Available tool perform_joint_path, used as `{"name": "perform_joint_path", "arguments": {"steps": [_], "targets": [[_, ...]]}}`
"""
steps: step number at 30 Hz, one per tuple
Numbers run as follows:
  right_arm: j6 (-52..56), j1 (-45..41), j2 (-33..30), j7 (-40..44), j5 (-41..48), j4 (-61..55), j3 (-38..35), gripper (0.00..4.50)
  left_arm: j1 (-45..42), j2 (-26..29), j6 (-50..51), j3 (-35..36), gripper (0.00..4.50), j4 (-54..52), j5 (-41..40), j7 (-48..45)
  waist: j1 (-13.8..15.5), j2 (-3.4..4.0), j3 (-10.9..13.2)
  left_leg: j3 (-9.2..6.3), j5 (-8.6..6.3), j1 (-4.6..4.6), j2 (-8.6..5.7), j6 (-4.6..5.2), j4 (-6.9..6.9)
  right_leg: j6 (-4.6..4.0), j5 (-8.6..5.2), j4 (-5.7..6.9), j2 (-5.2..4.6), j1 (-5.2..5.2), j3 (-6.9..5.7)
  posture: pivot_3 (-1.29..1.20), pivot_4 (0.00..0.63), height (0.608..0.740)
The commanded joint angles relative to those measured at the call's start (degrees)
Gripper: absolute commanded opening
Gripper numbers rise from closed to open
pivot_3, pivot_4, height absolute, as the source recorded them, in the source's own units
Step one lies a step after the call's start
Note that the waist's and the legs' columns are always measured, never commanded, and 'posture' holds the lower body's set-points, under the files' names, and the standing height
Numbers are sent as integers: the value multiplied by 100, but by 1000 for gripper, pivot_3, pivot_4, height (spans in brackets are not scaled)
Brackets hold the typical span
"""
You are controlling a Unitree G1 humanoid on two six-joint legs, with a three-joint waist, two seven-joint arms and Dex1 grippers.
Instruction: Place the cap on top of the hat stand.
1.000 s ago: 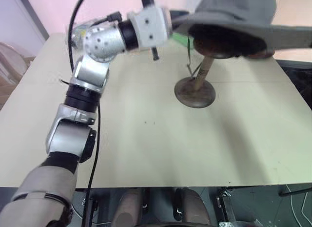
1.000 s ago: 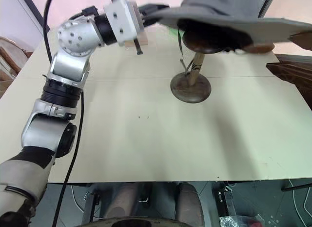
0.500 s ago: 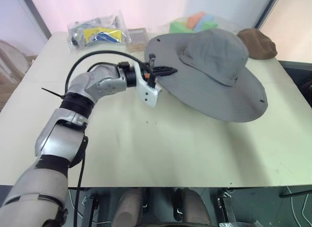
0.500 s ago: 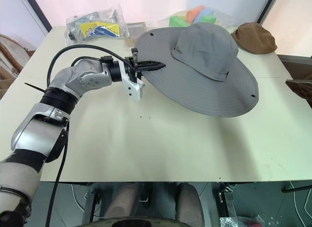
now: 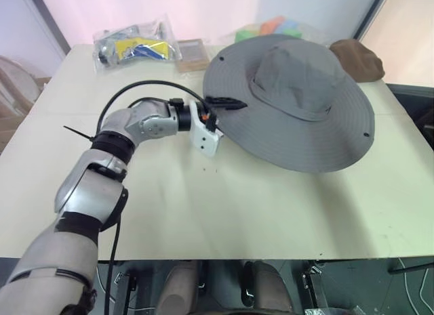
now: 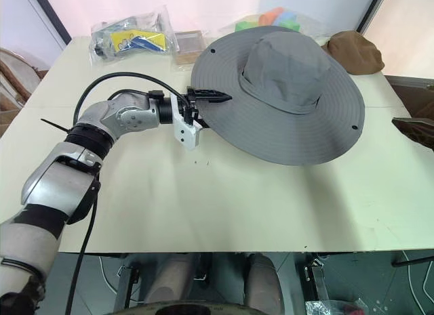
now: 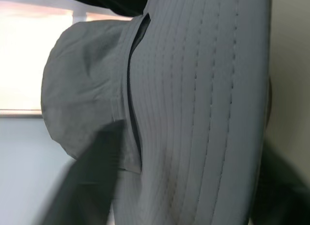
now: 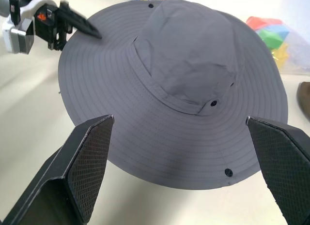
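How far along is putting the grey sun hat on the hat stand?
Nearly done: the cap sits crown up, brim spread, with any hat stand hidden beneath it. In hand: the left gripper, open, straddles the brim's edge. Left: draw that arm clear and check the seating.

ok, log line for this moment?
cap: crown up, brim spread | left gripper: open, straddling brim edge | right gripper: open, empty, off the cap

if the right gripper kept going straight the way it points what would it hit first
Most likely the cap: in the right wrist view it lies dead ahead between the right gripper's open fingers. How far off it is cannot be judged from the pictures.
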Motion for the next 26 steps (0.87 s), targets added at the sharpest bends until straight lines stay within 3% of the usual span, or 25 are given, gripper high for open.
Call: {"name": "perform_joint_path", "arguments": {"steps": [1,5,8,11,15,20,26], "targets": [[-242,-51,-51,35,-51,125,56,4500,-60,242,-35,103,4425,-133,-290,-186,-1,0,0,0,0,0,0,0,0,0,0,1,0,0,0,0,150,734],[-460,-78,-154,130,-143,342,254,4500,122,646,87,244,4425,-152,-919,-836,-14,1,-1,0,0,0,0,0,0,0,0,1,1,-1,0,0,150,734],[-708,-79,-250,279,-276,615,422,4500,593,1113,764,385,4425,-680,-2565,-2505,-18,4,-2,1,0,1,0,0,1,0,0,2,1,-1,0,0,150,734],[-985,-88,-352,442,-449,941,613,4500,1213,1738,2538,713,4425,-1701,-4223,-4453,-74,5,-2,2,1,1,1,-3,1,-2,-1,2,1,-4,5,0,150,734],[-1268,-251,-532,628,-566,1377,880,4500,1377,2465,5200,1252,4425,-2420,-5364,-6003,-98,5,-2,1,8,1,3,-14,4,-2,-1,3,3,-1,6,0,150,734],[-1832,-685,-945,792,-801,2312,1695,4500,-220,3014,8608,1658,4425,-1784,-6370,-7201,-96,-2,2,0,2,0,2,-1,13,0,-2,4,23,1,1,0,150,734],[-2183,-1290,-986,705,-875,2857,2403,4500,-897,2837,8940,1552,4425,-1656,-6480,-7201,-179,32,-16,32,-8,21,-2,21,7,23,-20,23,20,5,34,0,150,734]]}}
